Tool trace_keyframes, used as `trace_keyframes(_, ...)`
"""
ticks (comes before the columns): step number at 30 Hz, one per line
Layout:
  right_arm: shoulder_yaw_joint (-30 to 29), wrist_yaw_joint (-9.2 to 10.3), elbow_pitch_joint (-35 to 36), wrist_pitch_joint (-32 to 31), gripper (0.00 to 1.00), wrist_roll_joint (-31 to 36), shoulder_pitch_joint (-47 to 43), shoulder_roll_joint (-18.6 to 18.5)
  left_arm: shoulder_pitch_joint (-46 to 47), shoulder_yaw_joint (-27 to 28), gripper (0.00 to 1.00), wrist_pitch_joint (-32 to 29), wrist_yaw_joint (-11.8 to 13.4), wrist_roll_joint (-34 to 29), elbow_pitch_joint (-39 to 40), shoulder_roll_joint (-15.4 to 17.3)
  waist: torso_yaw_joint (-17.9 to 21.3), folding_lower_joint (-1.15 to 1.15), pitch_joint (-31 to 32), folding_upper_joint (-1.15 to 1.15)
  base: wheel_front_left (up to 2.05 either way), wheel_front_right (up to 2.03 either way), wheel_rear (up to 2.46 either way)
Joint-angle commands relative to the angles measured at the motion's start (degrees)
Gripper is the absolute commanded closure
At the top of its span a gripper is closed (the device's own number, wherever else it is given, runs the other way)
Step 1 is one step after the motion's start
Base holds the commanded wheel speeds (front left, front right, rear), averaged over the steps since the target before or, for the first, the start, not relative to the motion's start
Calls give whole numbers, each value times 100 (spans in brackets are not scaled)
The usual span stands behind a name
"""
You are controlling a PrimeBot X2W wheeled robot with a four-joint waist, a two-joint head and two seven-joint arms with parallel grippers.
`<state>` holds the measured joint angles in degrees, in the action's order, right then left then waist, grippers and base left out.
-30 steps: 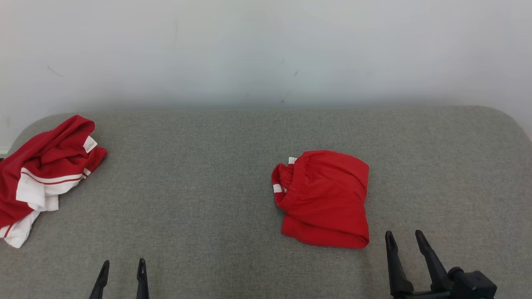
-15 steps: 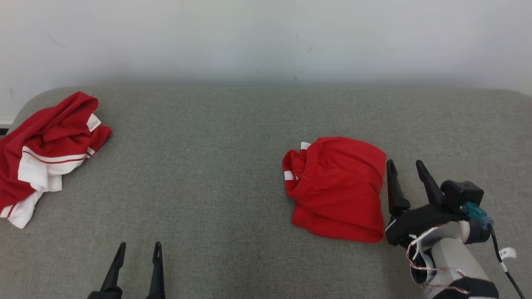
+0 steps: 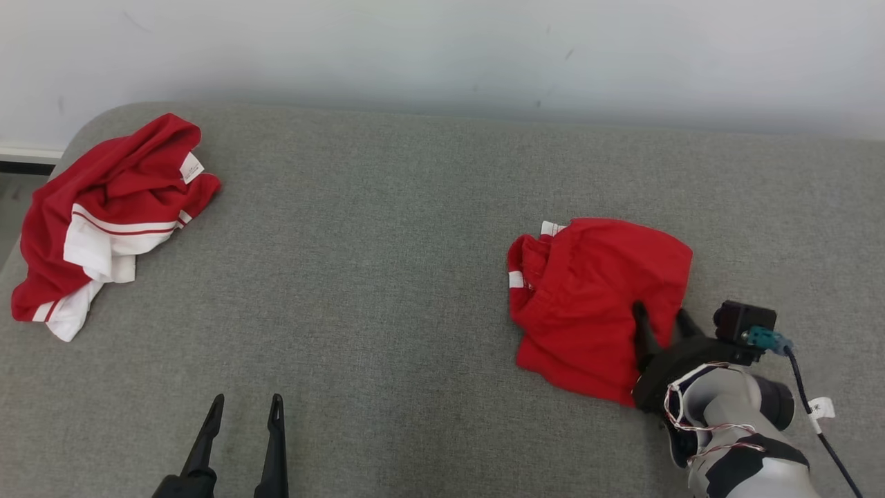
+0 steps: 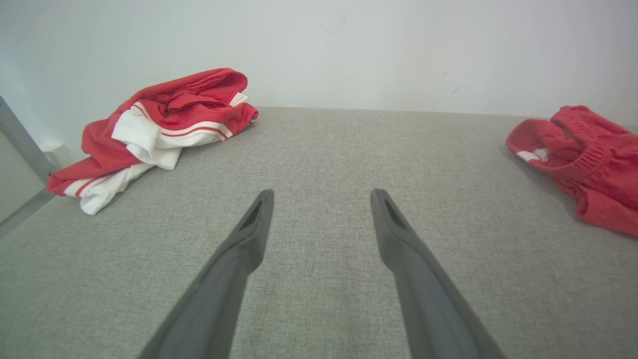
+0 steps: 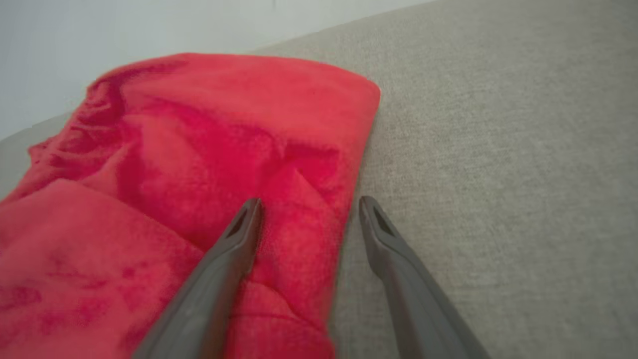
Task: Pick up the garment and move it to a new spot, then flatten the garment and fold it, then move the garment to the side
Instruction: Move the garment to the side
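The garment (image 3: pixel 104 214), a red jersey with white sleeves and striped trim, lies crumpled at the far left of the grey surface, its white label (image 3: pixel 191 167) showing and its number hidden in the folds. It also lies at the upper left of the left wrist view (image 4: pixel 164 119). My left gripper (image 3: pixel 247 400) is open and empty near the front edge, far from the jersey (image 4: pixel 323 192). My right gripper (image 3: pixel 660 312) is open, straddling the right edge of a smaller plain red garment (image 3: pixel 594 290); one finger rests on the cloth, the other on the grey surface (image 5: pixel 309 202).
The smaller red garment (image 5: pixel 199 149) lies folded right of centre, its white trim towards the left (image 4: pixel 583 149). The grey padded surface (image 3: pixel 387 277) has rounded far corners and a pale wall (image 3: pixel 442 48) behind it. Floor shows past the left edge.
The head camera has shifted, moving the whole picture. My right gripper has come forward from the front right onto the plain red garment's right edge. The left gripper has kept its place.
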<state>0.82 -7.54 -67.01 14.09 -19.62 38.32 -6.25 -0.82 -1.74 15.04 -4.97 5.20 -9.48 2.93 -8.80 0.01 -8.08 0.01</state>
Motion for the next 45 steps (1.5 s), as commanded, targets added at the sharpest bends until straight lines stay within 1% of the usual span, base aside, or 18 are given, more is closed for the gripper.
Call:
trace_keyframes(1,43,8,-126,-42,0,-67,44,33,67,16,0,19,28,20,7,-9,11,-1,-7,-1,0,0,0)
trace_keyframes(6,164,8,-389,-205,0,-320,65,215,104,11,0,19,22,4,-15,-8,44,-1,6,-1,0,0,0)
trace_keyframes(7,197,8,-389,-190,56,-376,64,237,112,4,0,19,17,6,-21,-8,44,-1,11,-1,0,0,0)
trace_keyframes(8,228,8,-377,-154,81,-415,61,250,110,-2,0,19,14,9,-26,-9,45,-1,19,-1,0,0,0)
trace_keyframes(9,288,8,-370,-137,100,-412,59,249,103,-5,0,19,11,9,-33,-8,47,-1,26,-1,0,0,0)
trace_keyframes(11,429,8,-360,-102,100,-384,62,135,104,-4,0,19,4,17,-36,-8,53,-1,32,-1,0,0,0)
trace_keyframes(14,712,12,-368,-137,100,-287,100,-146,84,11,0,19,16,34,-2,-9,99,-1,8,-1,0,0,0)
trace_keyframes(19,1210,11,-173,-252,100,-259,346,-694,98,22,0,19,10,111,40,-9,288,-1,-157,-1,0,0,0)
trace_keyframes(20,1210,11,-173,-252,100,-259,346,-694,98,22,0,19,10,111,40,-9,288,-1,-157,-1,0,0,0)
trace_keyframes(22,1513,10,-43,-379,100,-243,446,-896,158,12,0,18,21,146,64,-9,402,-1,-243,-1,0,0,0)
trace_keyframes(27,2439,11,326,-853,100,-191,822,-1578,354,-41,0,18,7,144,129,-7,693,-1,-541,-1,0,0,0)
trace_keyframes(33,3373,11,686,-1117,100,-317,1391,-2516,697,-97,0,18,-40,42,329,-8,886,-1,-961,-1,0,0,0)
trace_keyframes(34,3618,11,750,-1175,100,-371,1592,-2837,798,-115,0,18,-36,23,408,-7,899,-1,-1069,-1,0,0,0)
trace_keyframes(35,3731,11,780,-1183,100,-396,1690,-2977,846,-134,0,19,-41,11,452,-7,902,-1,-1123,-1,0,0,0)
trace_keyframes(40,4131,11,834,-1270,100,-557,2131,-3449,1022,-184,0,19,-78,-103,667,-7,889,-1,-1367,-1,0,0,0)
trace_keyframes(45,4436,11,769,-1302,100,-639,2532,-3807,1092,-159,0,18,-90,-141,883,-7,870,-1,-1510,-1,0,0,0)
